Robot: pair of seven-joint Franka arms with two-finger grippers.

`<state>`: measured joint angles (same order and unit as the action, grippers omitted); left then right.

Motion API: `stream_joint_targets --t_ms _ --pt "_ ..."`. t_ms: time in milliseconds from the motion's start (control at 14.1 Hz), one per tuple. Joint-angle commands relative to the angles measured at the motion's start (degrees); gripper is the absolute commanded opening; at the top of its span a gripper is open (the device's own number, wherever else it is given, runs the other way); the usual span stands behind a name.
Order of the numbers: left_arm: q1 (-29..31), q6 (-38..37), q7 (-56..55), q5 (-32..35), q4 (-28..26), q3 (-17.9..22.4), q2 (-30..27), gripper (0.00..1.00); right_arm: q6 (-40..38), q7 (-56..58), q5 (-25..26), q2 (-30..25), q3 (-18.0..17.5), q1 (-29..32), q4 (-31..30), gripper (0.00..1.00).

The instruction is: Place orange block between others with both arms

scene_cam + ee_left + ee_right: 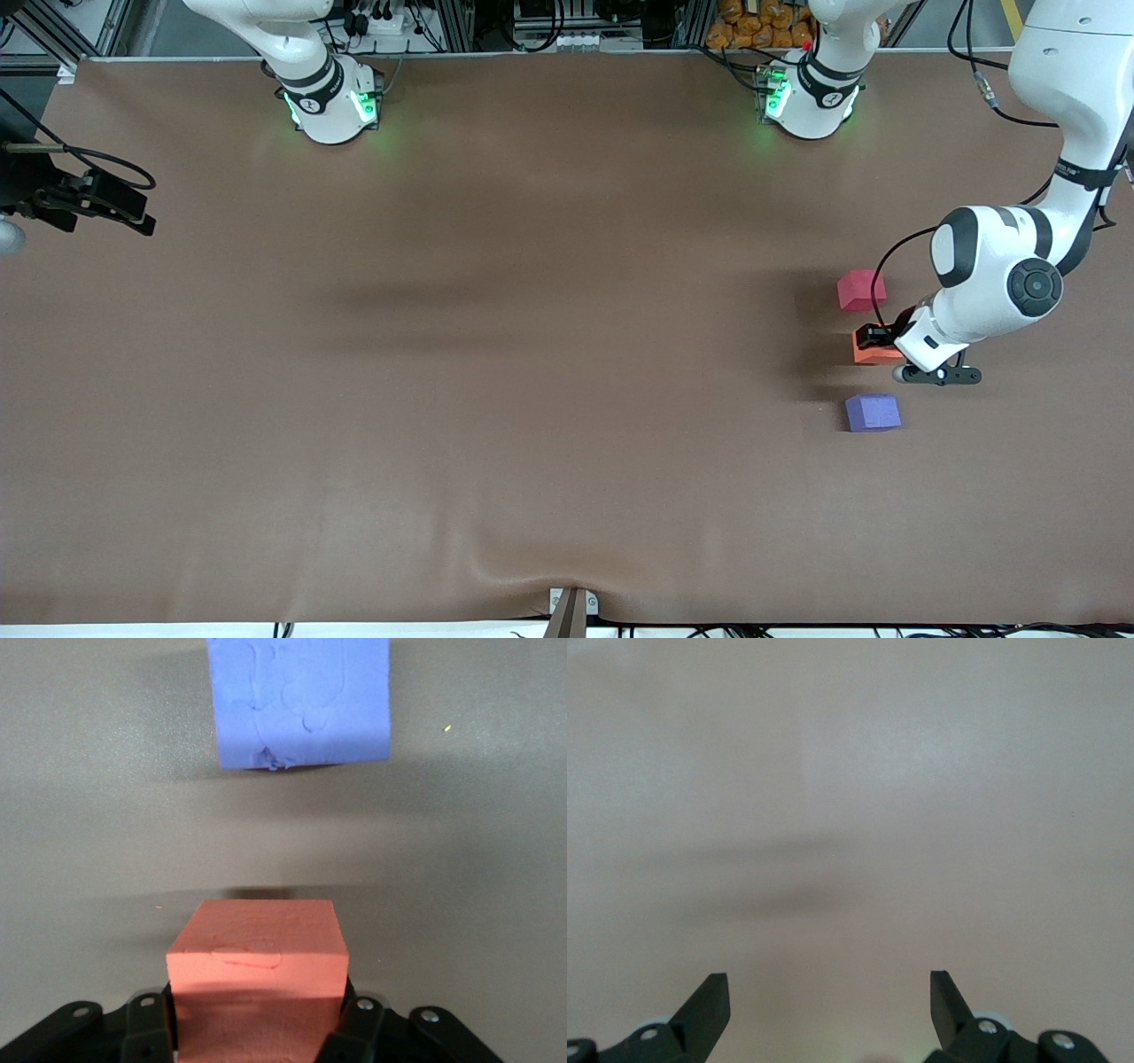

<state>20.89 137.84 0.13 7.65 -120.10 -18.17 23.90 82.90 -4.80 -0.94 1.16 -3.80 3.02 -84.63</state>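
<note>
Left gripper [257,1028] clamps orange block [873,352] — right gripper [829,1005] spread wide; no writing legible.

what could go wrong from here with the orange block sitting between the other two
1. The left gripper is shut on the orange block; lifting away without opening first would likely drag it out of line.
2. The purple cube and pinkish-red cube sit close on either side, so a sideways retreat might nudge one.
3. The right gripper is open over bare table and waits, so it can't steady anything.
</note>
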Motion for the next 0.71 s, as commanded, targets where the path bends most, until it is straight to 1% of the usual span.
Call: stream_joint_targets --t_ms 0,639 --pt "0.20 1.20 -0.13 -0.09 -0.49 -0.29 0.00 0.00 -0.99 0.23 0.06 -0.28 -0.77 1.29 0.69 1.00" --pt "-0.23 2.52 0.05 0.09 -0.40 -0.29 1.41 0.00 -1.34 0.23 1.55 -0.11 -0.86 1.20 1.66 1.00"
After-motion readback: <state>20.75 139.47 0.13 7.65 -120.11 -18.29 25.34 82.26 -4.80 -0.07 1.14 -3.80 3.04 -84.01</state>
